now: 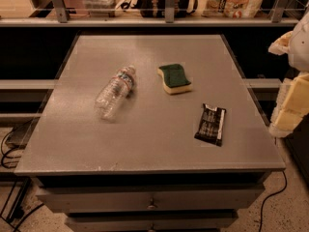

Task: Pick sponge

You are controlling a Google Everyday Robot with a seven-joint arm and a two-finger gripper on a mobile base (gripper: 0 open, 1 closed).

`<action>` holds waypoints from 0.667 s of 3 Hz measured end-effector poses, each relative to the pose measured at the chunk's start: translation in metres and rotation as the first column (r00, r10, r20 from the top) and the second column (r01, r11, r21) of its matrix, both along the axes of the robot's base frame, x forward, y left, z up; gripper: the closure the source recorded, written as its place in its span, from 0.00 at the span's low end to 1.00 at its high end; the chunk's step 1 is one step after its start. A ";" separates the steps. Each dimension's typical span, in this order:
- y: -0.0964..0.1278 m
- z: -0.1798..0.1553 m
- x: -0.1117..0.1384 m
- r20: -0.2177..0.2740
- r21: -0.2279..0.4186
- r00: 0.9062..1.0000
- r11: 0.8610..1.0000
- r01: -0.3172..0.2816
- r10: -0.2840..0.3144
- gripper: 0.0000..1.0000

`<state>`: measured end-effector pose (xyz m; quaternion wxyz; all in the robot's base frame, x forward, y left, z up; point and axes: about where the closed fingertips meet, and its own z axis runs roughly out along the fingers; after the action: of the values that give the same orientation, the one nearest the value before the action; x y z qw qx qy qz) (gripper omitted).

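Note:
The sponge (174, 78) lies flat on the grey table (145, 144), right of centre toward the back. It has a dark green top, a pale yellow foam body and a wavy outline. My gripper (292, 100) is at the right edge of the view, off the table's right side and well to the right of the sponge. Its cream-yellow pad faces the table. It touches nothing on the table.
A clear plastic water bottle (115, 91) lies on its side left of the sponge. A flat black snack wrapper (211, 124) lies in front and right of the sponge. A shelf (145, 19) with bags runs behind the table. Drawers are below the front edge.

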<state>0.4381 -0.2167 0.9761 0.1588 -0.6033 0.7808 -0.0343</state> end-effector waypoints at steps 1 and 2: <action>0.000 0.000 0.000 0.000 0.000 1.000 1.000 0.000 0.000 0.00; 0.004 -0.002 0.007 0.003 0.052 1.000 0.998 0.031 -0.031 0.00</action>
<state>0.4447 -0.2125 0.9736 0.1752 -0.5869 0.7903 -0.0178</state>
